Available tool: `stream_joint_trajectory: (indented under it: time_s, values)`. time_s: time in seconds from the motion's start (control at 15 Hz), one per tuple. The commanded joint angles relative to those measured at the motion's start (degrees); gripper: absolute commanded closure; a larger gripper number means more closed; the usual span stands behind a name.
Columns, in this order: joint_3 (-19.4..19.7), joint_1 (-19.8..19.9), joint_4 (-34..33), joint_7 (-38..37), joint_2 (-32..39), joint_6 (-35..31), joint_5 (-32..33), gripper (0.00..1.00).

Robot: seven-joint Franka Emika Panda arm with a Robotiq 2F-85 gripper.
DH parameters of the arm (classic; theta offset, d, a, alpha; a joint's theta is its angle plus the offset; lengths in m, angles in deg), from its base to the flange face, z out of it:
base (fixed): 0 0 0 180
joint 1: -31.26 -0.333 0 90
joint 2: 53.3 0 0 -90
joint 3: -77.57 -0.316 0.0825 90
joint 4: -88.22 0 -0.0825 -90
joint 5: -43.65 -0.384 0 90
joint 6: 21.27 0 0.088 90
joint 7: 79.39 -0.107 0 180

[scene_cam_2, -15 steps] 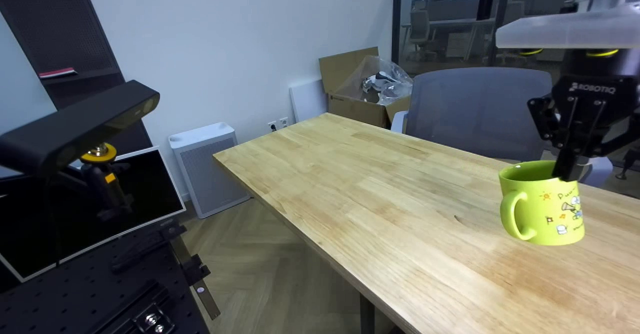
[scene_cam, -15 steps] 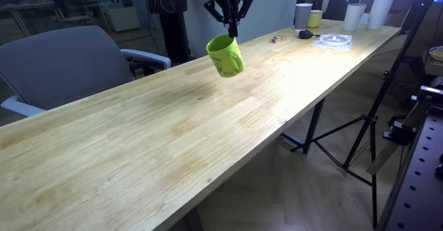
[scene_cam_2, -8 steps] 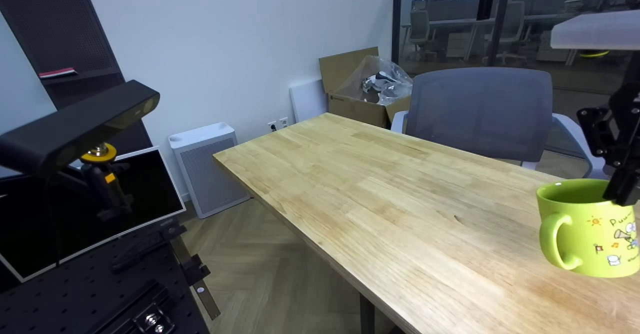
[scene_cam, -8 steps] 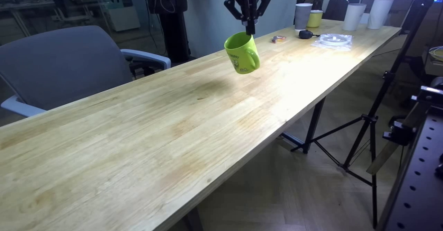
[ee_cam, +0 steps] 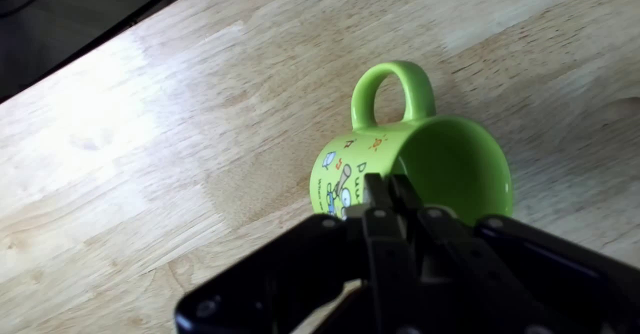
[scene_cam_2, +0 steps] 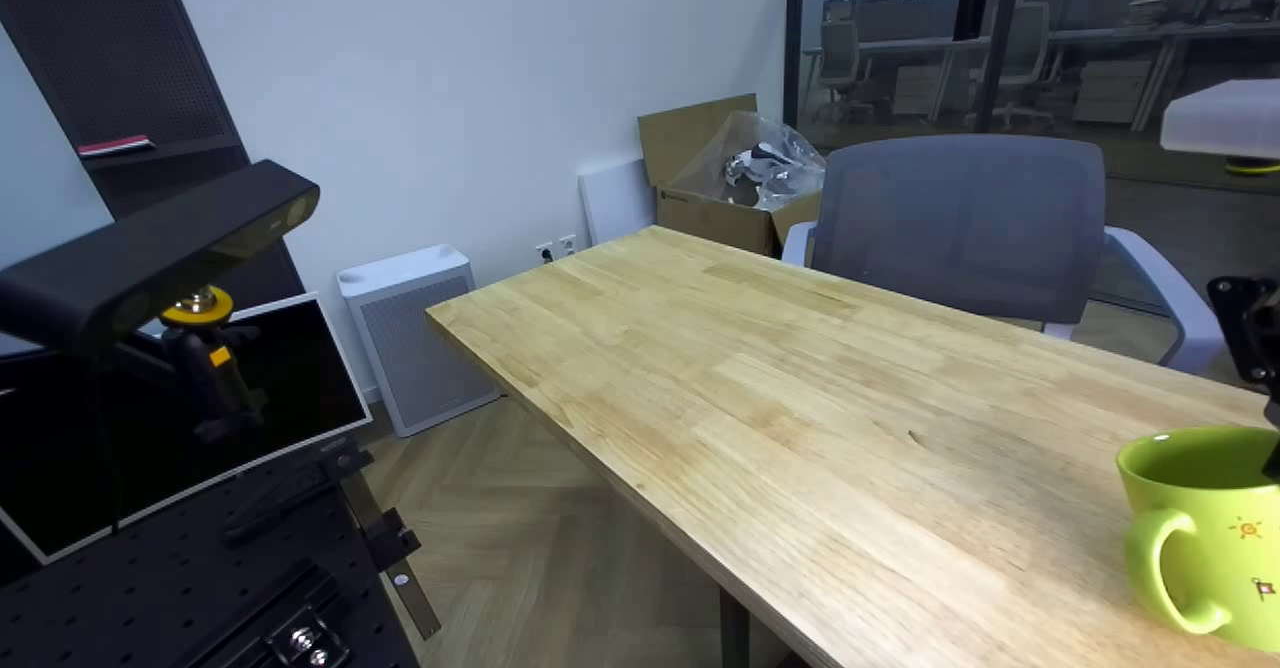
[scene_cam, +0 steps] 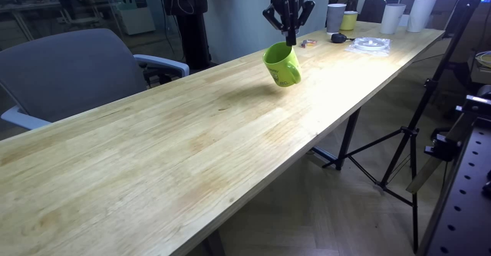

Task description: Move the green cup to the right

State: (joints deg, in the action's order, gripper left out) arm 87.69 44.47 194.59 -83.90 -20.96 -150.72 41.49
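The green cup is a bright lime mug with a side handle and cartoon prints. It hangs tilted above the wooden table, with a shadow below. My gripper is shut on its rim from above. In an exterior view the cup is cut off by the right edge, and the gripper there is mostly out of view. In the wrist view the fingertips pinch the cup wall, one inside and one outside. The cup's mouth faces right and its handle points up there; its lower part is hidden behind the fingers.
At the table's far end stand a grey tumbler, a yellow-green container and white tumblers. A plastic-wrapped disc, a black object and a small packet lie nearer. A chair stands along one side.
My gripper has carried the green cup to the right in both exterior views. Over the last half second the cup also came lower towards the table. The grip stays shut.
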Motion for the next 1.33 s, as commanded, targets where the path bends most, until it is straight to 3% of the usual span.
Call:
stream_joint_trajectory:
  time_s: [0.0,0.67,0.73,0.87,1.27]
  values:
    - [0.3,0.3,-1.0,0.3,0.9,1.2,0.0,0.98]
    - [0.4,0.1,-1.2,-0.1,1.5,1.3,0.1,0.95]
    - [0.4,0.2,-1.2,0.0,1.5,1.4,0.0,0.68]
    - [0.3,0.1,-1.3,0.0,1.4,1.6,-0.1,0.68]
    - [-0.1,-0.7,-1.4,0.0,0.9,2.4,0.3,0.27]
